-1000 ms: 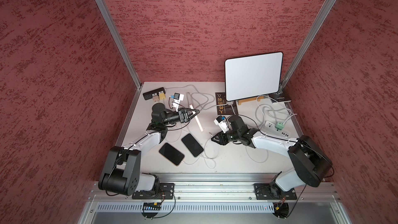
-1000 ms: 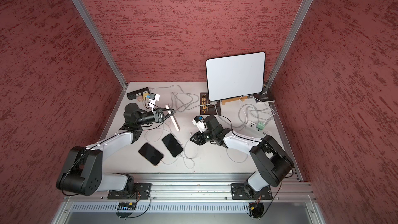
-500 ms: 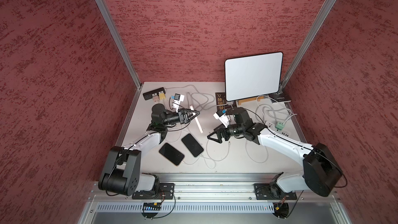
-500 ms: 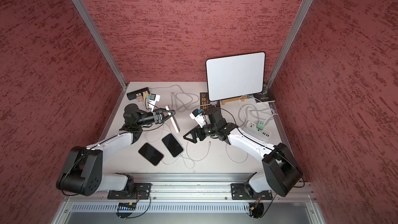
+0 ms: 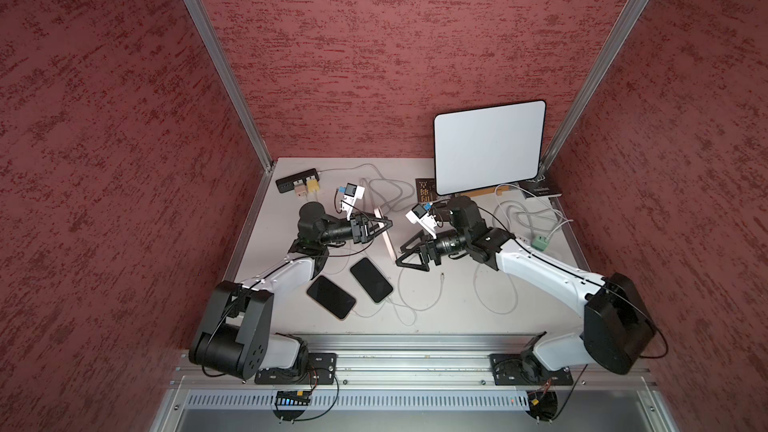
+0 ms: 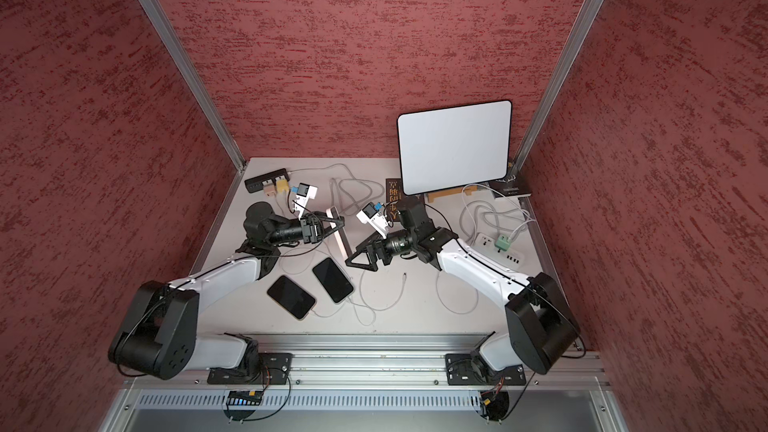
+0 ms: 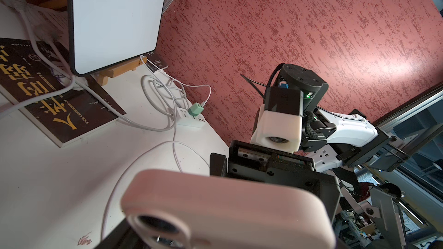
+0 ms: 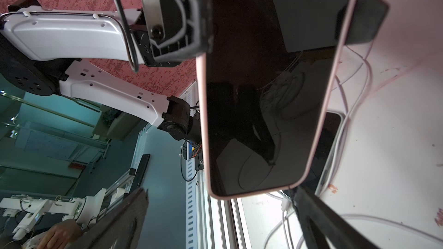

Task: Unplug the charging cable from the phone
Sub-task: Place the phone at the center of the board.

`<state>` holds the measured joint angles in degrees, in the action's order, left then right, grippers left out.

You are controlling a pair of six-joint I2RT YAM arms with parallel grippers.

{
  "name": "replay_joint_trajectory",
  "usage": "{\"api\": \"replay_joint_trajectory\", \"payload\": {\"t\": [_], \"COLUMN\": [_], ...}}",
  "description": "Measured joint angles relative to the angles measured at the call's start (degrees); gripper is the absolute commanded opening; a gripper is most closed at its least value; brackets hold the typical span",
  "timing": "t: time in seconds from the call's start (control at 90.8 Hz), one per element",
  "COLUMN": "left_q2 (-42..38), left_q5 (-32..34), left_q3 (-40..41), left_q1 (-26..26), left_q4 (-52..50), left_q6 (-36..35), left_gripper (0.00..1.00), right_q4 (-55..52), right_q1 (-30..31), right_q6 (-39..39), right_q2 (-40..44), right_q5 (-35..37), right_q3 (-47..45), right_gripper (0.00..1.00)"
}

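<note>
a: where is the phone, and what has hold of it?

b: the phone (image 5: 390, 248), in a pale pink case, stands on its long edge just to 10 o'clock of the middle of the worktop (image 5: 457, 317). the left gripper (image 5: 384, 225) has its jaws clamped wide on the camera end. the right gripper (image 5: 401, 256), at 4 o'clock of the phone, has its jaws spread wide with nothing between them.

a: and the charging cable?

b: the charging cable (image 5: 442, 275) shows a bare plug lying on the worktop at 4 o'clock of the right gripper, apart from the phone. in the right wrist view no lead shows at the phone's far end, so the pull looks done.

a: how would these things handle?

b: the phone is probably a stiff, fairly light slab. its glass front would be slick and breakable, while the soft-looking case should give the jaws some bite. the flat faces near one end look the safest hold, well away from the port. the cable is thin and limp, so it is best taken by the hard plug shell, not the cord.

a: any writing?

b: the book (image 7: 60, 99) lies at 12 o'clock under the tablet (image 5: 488, 145). it has large yellow chinese characters on a dark cover, and one looks like 人. the small print is too fine to read. no brand shows on the phone.
</note>
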<state>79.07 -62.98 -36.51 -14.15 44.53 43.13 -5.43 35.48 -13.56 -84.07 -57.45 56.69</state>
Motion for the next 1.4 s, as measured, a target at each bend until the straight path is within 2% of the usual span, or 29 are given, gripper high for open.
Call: {"api": "replay_joint_trajectory", "payload": {"t": [0.573, 0.837, 0.97, 1.036, 1.234, 1.333, 1.399], "left_q2": [-0.6, -0.6, -0.9, -1.2, -2.4, -3.1, -3.8], "left_q5": [0.0, 0.0, 0.2, 0.4, 1.1, 1.6, 1.9], "left_q3": [0.0, 0.0, 0.0, 0.0, 0.0, 0.0, 0.0], "left_q1": [-2.7, -2.7, -2.7, -2.7, -2.7, -2.7, -2.7], "left_q4": [0.1, 0.0, -0.7, -1.2, -3.7, -5.1, -6.2], "left_q6": [0.1, -0.1, -0.1, -0.4, -1.7, -2.9, -4.2], "left_gripper": [0.02, 0.02, 0.07, 0.15, 0.68, 0.96, 1.00], "right_q4": [7.3, 11.8, 12.7, 12.9, 13.3, 13.5, 13.2], "right_q1": [0.0, 0.0, 0.0, 0.0, 0.0, 0.0, 0.0], "right_q6": [-4.8, -7.4, -7.5, -7.5, -7.5, -7.4, -7.6], "right_q2": [-6.0, -7.5, -7.7, -7.8, -7.9, -8.0, -8.1], "right_q5": [-2.2, -3.3, -3.9, -4.1, -4.6, -4.9, -4.9], "right_q3": [1.4, 1.4, 1.4, 1.4, 1.4, 1.4, 1.4], "right_gripper": [0.98, 0.81, 0.70, 0.64, 0.45, 0.41, 0.40]}}
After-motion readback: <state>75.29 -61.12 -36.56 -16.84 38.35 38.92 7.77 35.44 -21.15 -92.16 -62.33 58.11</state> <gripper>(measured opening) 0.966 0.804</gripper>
